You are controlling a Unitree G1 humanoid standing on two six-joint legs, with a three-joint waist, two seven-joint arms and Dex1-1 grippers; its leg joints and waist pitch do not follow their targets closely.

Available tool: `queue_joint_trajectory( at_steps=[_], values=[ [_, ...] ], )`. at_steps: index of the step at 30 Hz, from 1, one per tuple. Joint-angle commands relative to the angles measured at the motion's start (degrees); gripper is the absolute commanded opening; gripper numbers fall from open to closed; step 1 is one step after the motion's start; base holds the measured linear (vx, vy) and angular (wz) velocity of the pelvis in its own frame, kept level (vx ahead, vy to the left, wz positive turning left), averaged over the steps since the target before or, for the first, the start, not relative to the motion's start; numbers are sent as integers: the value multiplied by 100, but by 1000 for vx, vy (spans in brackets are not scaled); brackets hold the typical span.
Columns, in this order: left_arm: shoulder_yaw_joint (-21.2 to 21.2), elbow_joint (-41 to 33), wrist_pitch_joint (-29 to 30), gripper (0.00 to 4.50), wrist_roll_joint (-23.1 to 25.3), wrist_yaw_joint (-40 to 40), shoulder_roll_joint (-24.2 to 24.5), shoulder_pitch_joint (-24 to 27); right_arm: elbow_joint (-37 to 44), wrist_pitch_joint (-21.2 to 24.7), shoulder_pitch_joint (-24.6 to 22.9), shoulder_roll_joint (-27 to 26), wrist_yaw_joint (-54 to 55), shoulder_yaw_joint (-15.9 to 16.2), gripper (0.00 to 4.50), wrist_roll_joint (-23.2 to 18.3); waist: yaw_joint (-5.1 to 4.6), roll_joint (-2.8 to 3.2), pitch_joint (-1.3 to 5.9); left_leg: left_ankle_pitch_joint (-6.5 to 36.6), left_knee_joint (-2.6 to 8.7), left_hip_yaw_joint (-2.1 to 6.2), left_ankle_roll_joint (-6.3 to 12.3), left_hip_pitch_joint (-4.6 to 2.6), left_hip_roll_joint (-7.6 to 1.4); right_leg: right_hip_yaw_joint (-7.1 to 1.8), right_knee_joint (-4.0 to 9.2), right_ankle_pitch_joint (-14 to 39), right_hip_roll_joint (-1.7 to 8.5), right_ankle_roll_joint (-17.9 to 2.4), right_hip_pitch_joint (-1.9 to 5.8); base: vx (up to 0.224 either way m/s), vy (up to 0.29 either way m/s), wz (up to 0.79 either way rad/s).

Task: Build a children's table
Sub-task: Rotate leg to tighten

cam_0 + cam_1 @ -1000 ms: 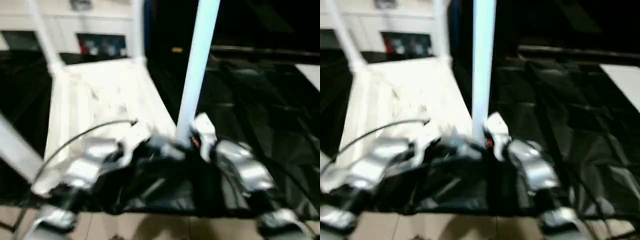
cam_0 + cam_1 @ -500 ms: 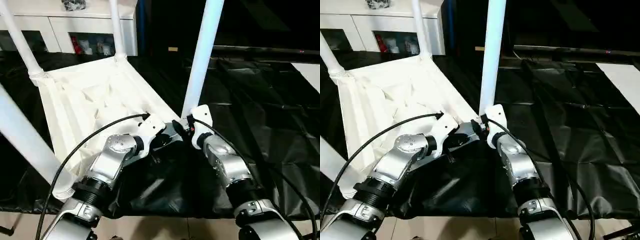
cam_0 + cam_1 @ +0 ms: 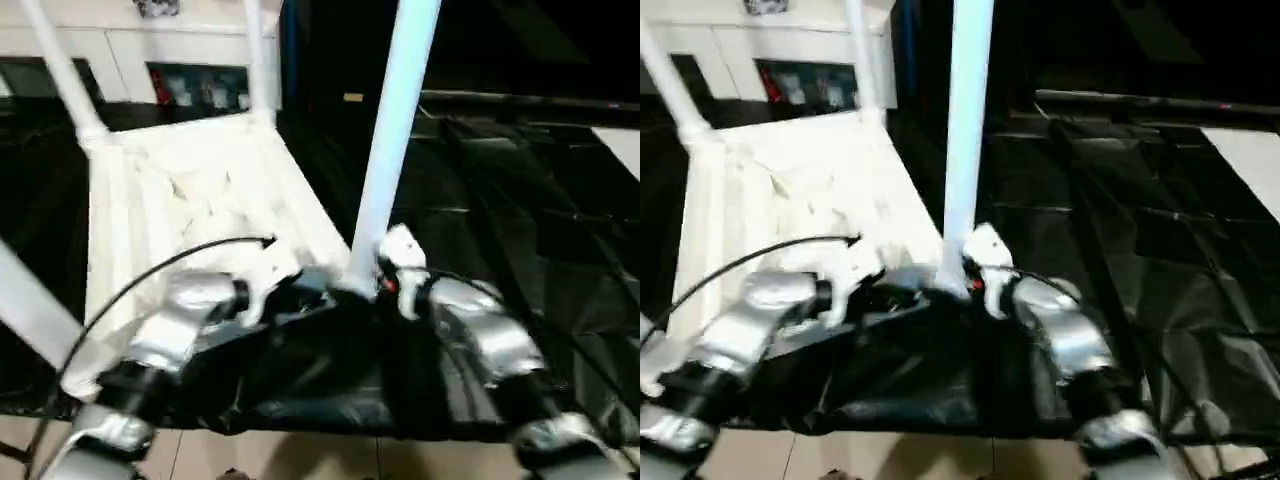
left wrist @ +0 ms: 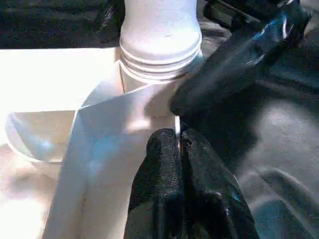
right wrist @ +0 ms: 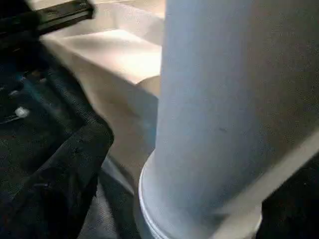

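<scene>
I saw the table top lying upside down on the black sheet, ribs up, with legs standing in its corners. The nearest leg rose straight from the corner closest to me. My left gripper had its fingers pressed together against the top's thin edge, just below that leg's ringed base. My right gripper sat at the foot of the same leg, one finger off to its side; I could not tell its spread. Open sheet lay to the right.
</scene>
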State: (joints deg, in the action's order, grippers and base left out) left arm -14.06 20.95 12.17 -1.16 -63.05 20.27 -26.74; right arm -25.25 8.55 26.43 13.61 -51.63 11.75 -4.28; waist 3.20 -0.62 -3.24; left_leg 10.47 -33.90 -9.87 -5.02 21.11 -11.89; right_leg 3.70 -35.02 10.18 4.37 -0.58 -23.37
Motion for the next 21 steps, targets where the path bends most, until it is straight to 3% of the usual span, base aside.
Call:
queue_joint_trajectory(
  at_steps=[1, 6, 7, 13, 21],
  values=[
    [-235, -491, -270, 0, -323, -488, -84, -71, 313, 1, -40, 51, -478, 307, 445, -105, 10, -13, 398, 903, 372, -22, 383, -62, -126, -259, 352, 807, 315, -1343, 319, 0, 0, 0],
    [-305, -584, -208, 0, -417, -896, 132, 1, 682, 151, -125, 297, -1146, 503, 445, -206, 59, -30, 385, 975, 382, -27, 351, -77, -137, -265, 364, 975, 319, -1315, 295, 0, 0, 0],
    [-294, -571, -211, 0, -417, -892, 141, -5, 693, 148, -118, 300, -1202, 534, 445, -194, 57, -58, 379, 1002, 387, -28, 336, -70, -134, -263, 370, 1045, 318, -1304, 297, 0, 0, 0],
    [-248, -548, -219, 0, -376, -760, 132, 7, 662, 163, -117, 310, -1276, 616, 396, -206, 85, -64, 365, 1155, 401, -14, 209, -72, -128, -266, 418, 1576, 336, -1099, 285, 0, 0, 0],
    [-167, -595, -193, 0, -367, -645, 138, 90, 707, 257, -162, 232, -1226, 528, 333, -202, 108, -67, 386, 919, 384, -20, 269, -57, -122, -262, 372, 1192, 325, -1161, 297, 0, 0, 0]
  ],
)
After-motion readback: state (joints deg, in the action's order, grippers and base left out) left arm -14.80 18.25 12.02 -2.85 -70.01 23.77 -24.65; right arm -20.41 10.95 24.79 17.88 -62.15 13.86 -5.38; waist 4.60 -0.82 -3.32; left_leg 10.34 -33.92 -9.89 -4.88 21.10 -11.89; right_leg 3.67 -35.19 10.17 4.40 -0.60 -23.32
